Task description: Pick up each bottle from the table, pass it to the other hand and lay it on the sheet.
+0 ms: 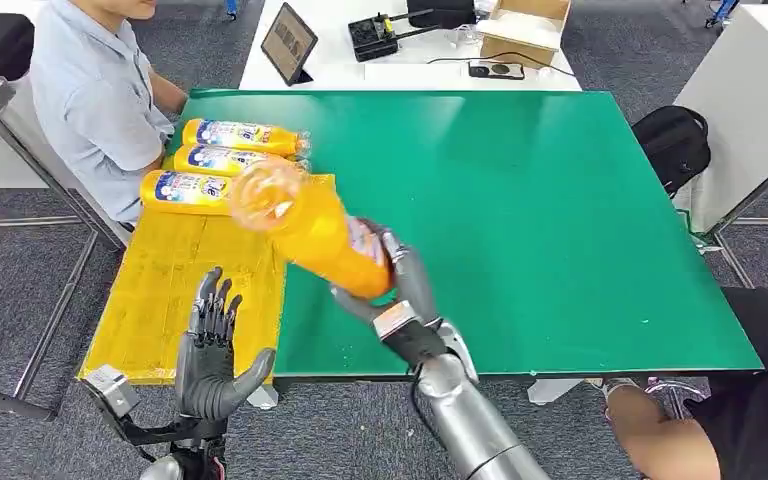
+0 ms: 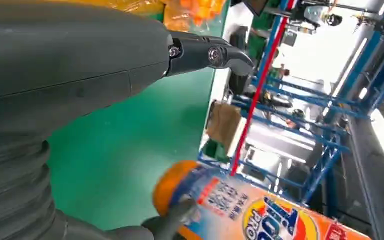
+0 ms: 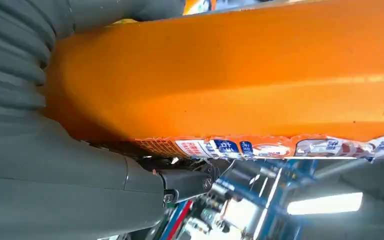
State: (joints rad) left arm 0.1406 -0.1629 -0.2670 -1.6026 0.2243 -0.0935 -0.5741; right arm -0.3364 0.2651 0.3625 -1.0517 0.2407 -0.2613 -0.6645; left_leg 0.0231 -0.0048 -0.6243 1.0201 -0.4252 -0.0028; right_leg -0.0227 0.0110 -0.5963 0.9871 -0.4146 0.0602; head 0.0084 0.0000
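My right hand grips an orange bottle by its lower body and holds it tilted in the air, clear neck toward the yellow sheet. The same bottle runs across the right wrist view against my right hand. My left hand stands upright near the sheet's front edge, palm up, fingers spread, holding nothing. In the left wrist view the bottle's labelled end floats just beyond my left hand. Three orange bottles lie side by side at the sheet's far end.
A green table stretches to the right of the sheet. A seated person is at the far left beside the laid bottles. A white table behind carries a tablet, a box and cables. Another person is at the lower right.
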